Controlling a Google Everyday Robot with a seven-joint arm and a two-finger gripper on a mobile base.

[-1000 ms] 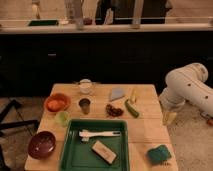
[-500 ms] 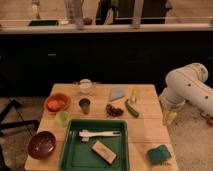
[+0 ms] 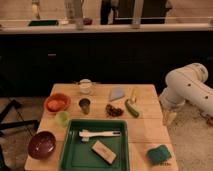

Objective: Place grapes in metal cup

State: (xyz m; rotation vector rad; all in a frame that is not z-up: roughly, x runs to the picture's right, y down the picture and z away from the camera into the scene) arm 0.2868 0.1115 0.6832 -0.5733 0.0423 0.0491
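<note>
The grapes, a small dark reddish-purple bunch, lie on the wooden table near its middle. The metal cup, short and dark grey, stands upright a little to their left. My gripper hangs off the table's right edge, at the end of the white arm, well right of the grapes and holding nothing.
A green cucumber lies right of the grapes. A whitish mug, orange bowl, light green cup, dark red bowl, green tray with utensils, and green sponge share the table.
</note>
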